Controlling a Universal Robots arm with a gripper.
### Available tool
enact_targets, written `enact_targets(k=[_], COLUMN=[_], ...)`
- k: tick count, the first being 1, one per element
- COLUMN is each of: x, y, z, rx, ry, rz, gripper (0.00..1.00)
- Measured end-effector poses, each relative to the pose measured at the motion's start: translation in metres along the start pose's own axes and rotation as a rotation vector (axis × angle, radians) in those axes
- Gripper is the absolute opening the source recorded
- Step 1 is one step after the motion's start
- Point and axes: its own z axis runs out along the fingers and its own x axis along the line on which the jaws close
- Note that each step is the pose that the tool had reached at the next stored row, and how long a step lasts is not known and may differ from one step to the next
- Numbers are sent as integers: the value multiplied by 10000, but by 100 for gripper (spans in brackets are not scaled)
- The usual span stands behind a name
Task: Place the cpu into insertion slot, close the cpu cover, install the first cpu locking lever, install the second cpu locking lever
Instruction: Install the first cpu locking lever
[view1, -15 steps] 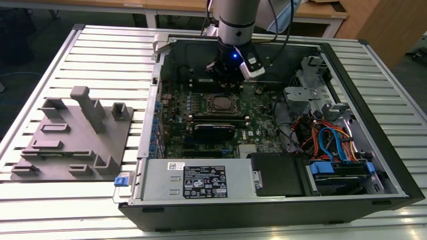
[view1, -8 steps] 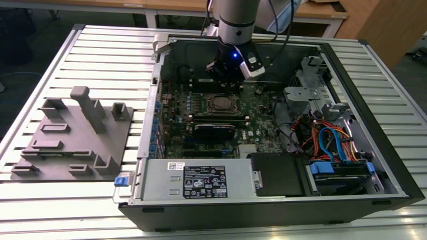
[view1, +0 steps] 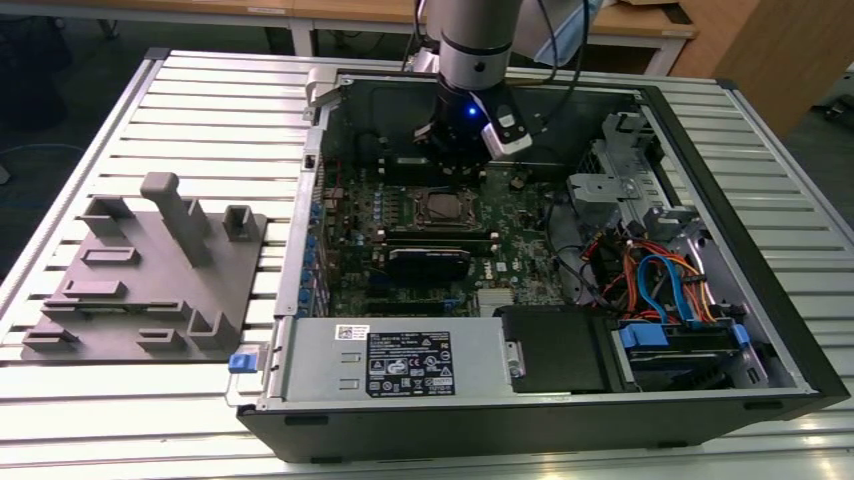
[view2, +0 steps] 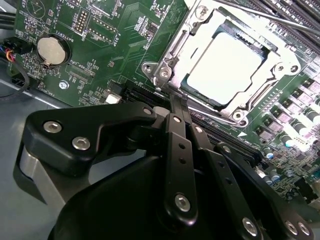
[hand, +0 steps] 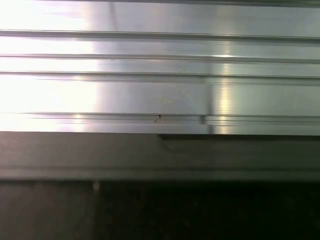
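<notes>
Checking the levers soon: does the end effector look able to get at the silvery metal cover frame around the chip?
Probably yes: the end effector sits just beside the silvery metal cover frame, fingers together, with nothing between them.

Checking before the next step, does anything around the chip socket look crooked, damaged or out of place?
Nothing stands out. The chip lies flat and square in its socket, the metal cover frame is down around it, and the gripper sits beside the socket's corner.
</notes>
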Motion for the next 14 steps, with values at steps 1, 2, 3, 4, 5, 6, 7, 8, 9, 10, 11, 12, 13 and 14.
enact_targets(k=[1,2,3,4,5,6,7,8,9,10,11,12,13,14], x=[0,-1,-1,-1,0,0,0,-1,-1,-1,-3,-5,-6,-6], y=[0,0,0,0,0,-1,-1,-1,-1,-1,-1,-1,-1,0], z=[2,4,7,9,11,13,16,17,17,17,18,18,18,17], rx=[-1,-2,-2,-1,0,1,1,1,1,1,1,0,0,-2], ry=[0,-1,-1,0,0,1,1,1,1,2,1,1,0,-2], rz=[-1,-2,-2,-2,-2,-1,-2,-1,-2,-1,-2,-4,-2,-1], gripper=[10,10,10,10,10,10,10,10,10,10,10,10,10,10])
